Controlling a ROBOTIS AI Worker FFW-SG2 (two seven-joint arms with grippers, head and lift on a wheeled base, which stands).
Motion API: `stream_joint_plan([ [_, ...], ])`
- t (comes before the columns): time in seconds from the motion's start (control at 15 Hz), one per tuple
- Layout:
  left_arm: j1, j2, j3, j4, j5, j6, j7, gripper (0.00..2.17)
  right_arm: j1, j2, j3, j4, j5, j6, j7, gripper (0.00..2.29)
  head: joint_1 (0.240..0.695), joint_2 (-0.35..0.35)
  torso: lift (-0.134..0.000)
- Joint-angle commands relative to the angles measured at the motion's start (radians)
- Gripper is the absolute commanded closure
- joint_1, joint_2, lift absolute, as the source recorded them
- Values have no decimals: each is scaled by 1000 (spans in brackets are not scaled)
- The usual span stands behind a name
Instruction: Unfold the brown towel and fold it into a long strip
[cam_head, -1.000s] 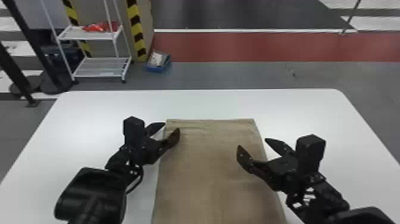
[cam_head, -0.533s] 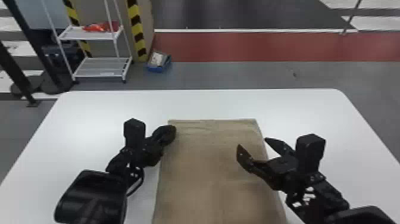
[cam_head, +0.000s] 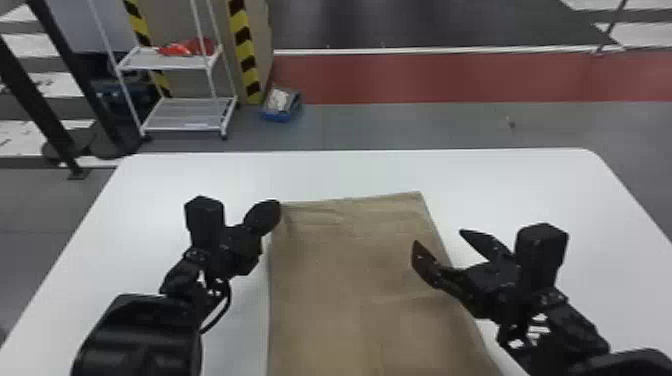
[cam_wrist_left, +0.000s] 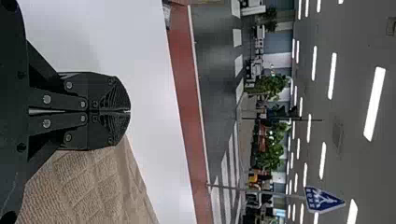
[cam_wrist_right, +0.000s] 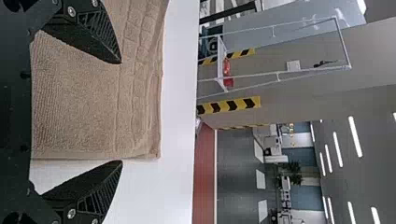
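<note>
One brown towel (cam_head: 345, 280), laid out broad on a white surface (cam_head: 350, 172); its far edge slants slightly, the right far corner set a little deeper than the left. Light creases across the far part. Near end cut off by the head view's bottom edge; number of layers hard to make out.

One left pincer (cam_head: 274, 207), at the towel's far left corner. Fingers (cam_wrist_left: 93, 88) pressed together, pinching that corner; the cloth runs in behind them, so the bite itself is hidden, and how much is caught cannot be told.

One right pincer (cam_head: 439, 238), at the towel's right edge, short of the far right corner. Fingers (cam_wrist_right: 88, 35) spread wide: one above the cloth, the other beyond the edge, over bare surface. Nothing between the tips. Part of the right edge lies hidden beneath this pincer.

One white rack (cam_head: 185, 114) on the floor, far left, past the surface; a red item (cam_head: 175, 49), of unclear kind, on its upper shelf.

One blue box (cam_head: 280, 118), on the floor just right of the rack; pale contents, too small to identify.
</note>
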Motion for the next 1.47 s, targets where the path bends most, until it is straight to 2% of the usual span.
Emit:
stream_joint_plan([
  [0.0, 77, 0, -8, -223, 4, 235, -1, 1470, -15, -1, -41, -3, -5, 1, -14, 127, 695, 66, -117],
  [0.13, 115, -4, -69, -383, 4, 428, -1, 1470, -30, -3, -99, -18, 3, 50, -41, 127, 695, 46, -117],
  [0.27, 124, -9, -166, -470, -11, 554, 6, 1470, -21, 2, -170, -18, -26, 66, -61, 127, 695, -30, -117],
  [0.33, 124, -10, -219, -478, -14, 585, 22, 1470, -12, 2, -191, -18, -18, 63, -76, 127, 695, -64, -117],
  [0.4, 119, -12, -267, -479, -26, 597, 32, 1470, -3, 2, -203, -18, -9, 53, -93, 127, 695, -138, -117],
  [0.6, 101, -20, -382, -475, -37, 634, 45, 1406, -1, 6, -233, 0, -15, 44, -95, 127, 695, -247, -117],
  [0.67, 98, -26, -393, -470, -38, 634, 45, 866, -1, 9, -233, 1, -15, 44, -93, 127, 695, -273, -117],
  [0.73, 101, -24, -390, -469, -45, 631, 45, 134, 2, 13, -228, 1, -17, 44, -89, 130, 695, -300, -117],
  [0.8, 113, -20, -371, -476, -45, 622, 45, -2, 5, 13, -225, 0, -20, 44, -83, 130, 695, -319, -117],
  [0.93, 193, -15, -261, -556, -12, 570, 40, 9, 31, 14, -223, -32, -38, 57, -44, 130, 695, -329, -117],
  [1.07, 250, -14, -112, -636, 100, 567, 17, 33, 49, 14, -196, -52, -37, 53, -40, 130, 695, -282, -117],
  [1.13, 274, -14, -38, -660, 143, 563, -4, 33, 57, 14, -174, -58, -37, 57, -27, 134, 695, -255, -117],
  [1.2, 294, -14, 5, -671, 150, 511, 0, 33, 63, 14, -153, -58, -40, 53, 14, 140, 695, -230, -117],
  [1.4, 353, -12, 90, -633, 130, 201, 111, 33, 63, 17, -45, -14, -31, -23, 132, 211, 695, -49, -117],
])
